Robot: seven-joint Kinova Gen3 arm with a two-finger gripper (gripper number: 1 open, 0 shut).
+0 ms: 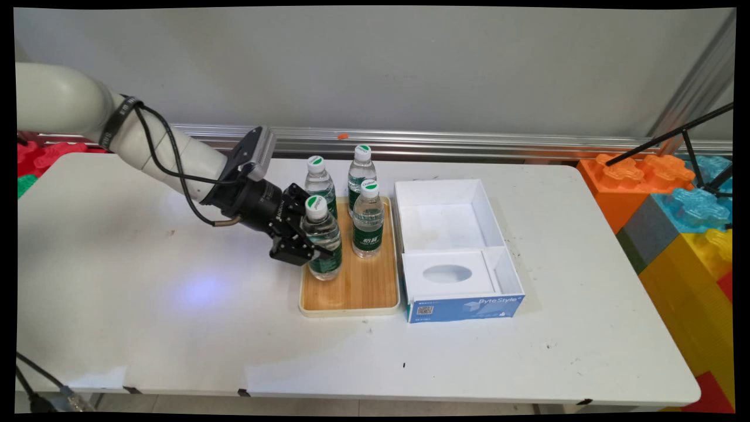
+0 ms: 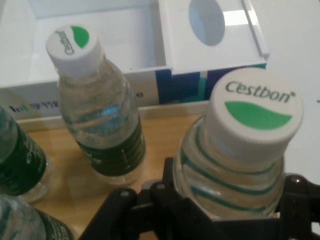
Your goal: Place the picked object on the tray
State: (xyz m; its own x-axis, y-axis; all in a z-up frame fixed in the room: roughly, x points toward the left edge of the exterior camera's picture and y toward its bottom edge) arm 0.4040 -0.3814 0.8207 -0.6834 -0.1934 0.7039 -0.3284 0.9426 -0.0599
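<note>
A bamboo tray (image 1: 351, 293) carries several Cestbon water bottles with white-and-green caps. My gripper (image 1: 318, 239) reaches in from the left and is shut on the front-left bottle (image 1: 324, 231), which stands upright on the tray. In the hand view that bottle (image 2: 250, 120) fills the space between my fingers (image 2: 167, 192), cap towards the camera. A second bottle (image 1: 368, 225) stands just to its right (image 2: 97, 115). Two more bottles (image 1: 320, 176) (image 1: 360, 167) stand at the tray's far end.
An open white box with a blue front (image 1: 463, 308) lies right of the tray, touching it; an insert with an oval hole (image 1: 448, 274) sits in its near part. Big coloured blocks (image 1: 674, 205) and a black stand leg (image 1: 668, 138) border the table's right end.
</note>
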